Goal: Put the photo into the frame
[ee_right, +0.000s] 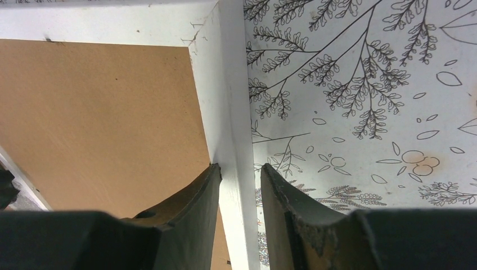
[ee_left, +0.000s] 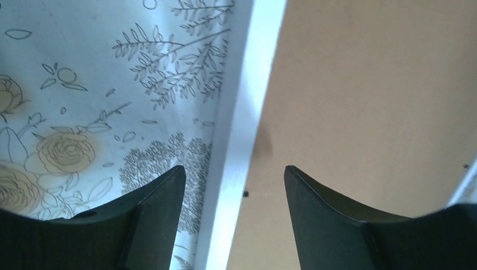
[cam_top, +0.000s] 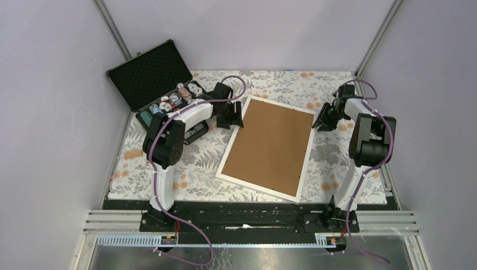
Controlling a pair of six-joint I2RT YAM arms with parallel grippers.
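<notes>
The white frame [cam_top: 256,188] lies flat on the flowered cloth with the plain brown backing board [cam_top: 270,143] filling it. The photo is not in view. My left gripper [cam_top: 235,121] is open, its jaws astride the frame's left rail [ee_left: 247,112] near the far left corner, one finger over the cloth and one over the board. My right gripper [cam_top: 322,121] is at the far right corner. In the right wrist view its jaws [ee_right: 241,166] are closed narrowly around the right rail [ee_right: 225,84]. The inner finger touches the rail; a thin strip of cloth shows by the other.
An open black foam-lined case [cam_top: 152,73] with chips [cam_top: 174,98] stands at the far left, just behind my left arm. Grey walls and metal posts enclose the table. A black rail runs along the near edge.
</notes>
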